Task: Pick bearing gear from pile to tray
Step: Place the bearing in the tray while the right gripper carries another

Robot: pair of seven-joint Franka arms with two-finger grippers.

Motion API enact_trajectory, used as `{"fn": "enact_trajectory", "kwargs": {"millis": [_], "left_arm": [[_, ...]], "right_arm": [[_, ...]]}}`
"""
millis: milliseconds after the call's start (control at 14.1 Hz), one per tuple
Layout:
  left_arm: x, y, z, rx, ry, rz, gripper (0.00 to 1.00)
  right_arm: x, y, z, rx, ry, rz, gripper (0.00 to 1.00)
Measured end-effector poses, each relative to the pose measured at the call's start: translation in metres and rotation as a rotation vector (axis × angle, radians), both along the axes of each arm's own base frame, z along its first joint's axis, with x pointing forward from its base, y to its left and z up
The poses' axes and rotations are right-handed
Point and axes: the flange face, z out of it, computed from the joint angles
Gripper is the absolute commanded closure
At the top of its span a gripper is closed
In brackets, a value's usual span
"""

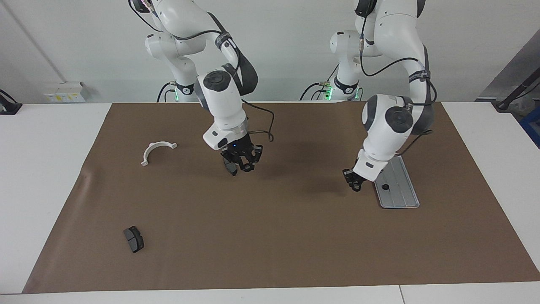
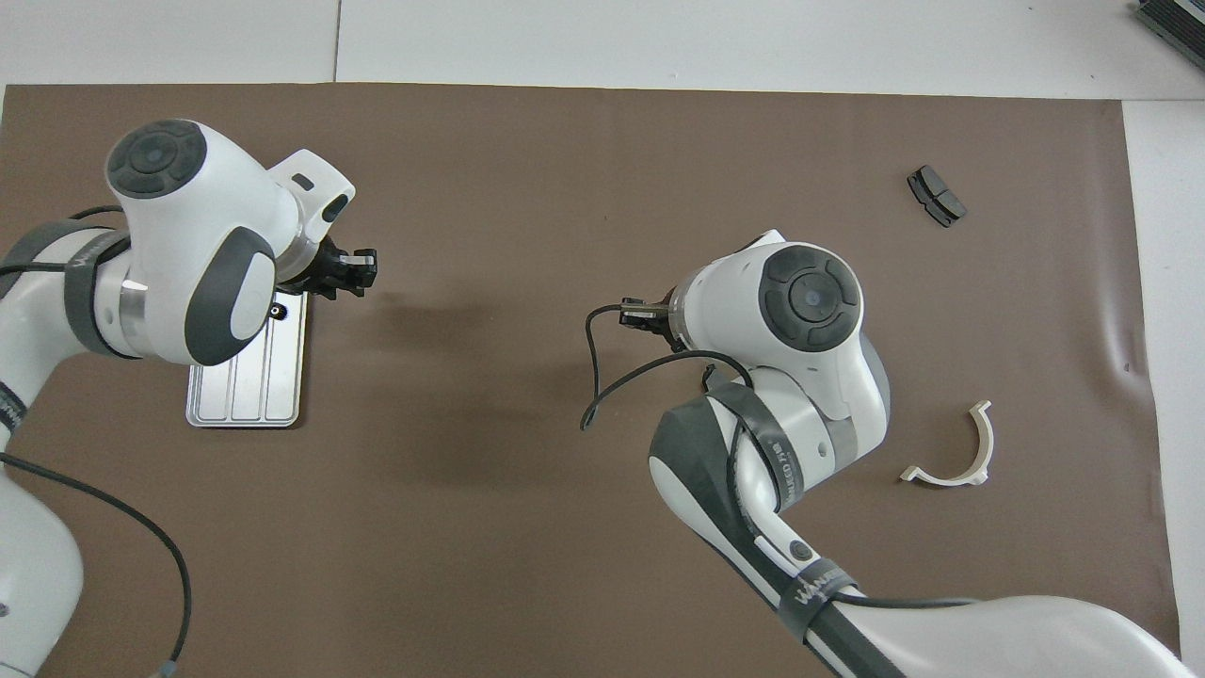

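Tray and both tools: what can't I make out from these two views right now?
- Tray: in the overhead view the left arm covers most of it; the black ring barely shows there.
- Right tool: overhead, it shows to the left of its own wrist; the facing view doesn't settle whether it holds anything.
- Left tool: finger spacing too small to read.

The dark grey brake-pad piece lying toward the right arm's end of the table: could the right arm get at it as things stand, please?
Probably yes. The brake-pad piece lies alone on the brown mat with nothing beside it. The right gripper hangs over the mat's middle, with only bare mat between them.
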Motion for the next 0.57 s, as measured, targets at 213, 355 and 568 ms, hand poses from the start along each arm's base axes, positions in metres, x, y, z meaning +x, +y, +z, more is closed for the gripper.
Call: {"fn": "enact_trajectory", "kwargs": {"millis": [213, 355, 568], "left_arm": [[0.003, 0.072, -0.007, -0.009, 0.024, -0.132, 0.99], [-0.001, 0.11, -0.016, -0.018, 0.039, -0.204, 0.98], [-0.015, 0.155, -0.03, -0.029, 0.042, -0.282, 0.82]], "right_arm": [[-0.015, 0.043, -0.026, 0.033, 0.002, -0.018, 1.0], [-0.025, 0.066, -0.045, 0.051, 0.001, -0.023, 1.0], [-0.035, 0.089, -0.081, 0.026, -0.019, -0.025, 0.9]]}}
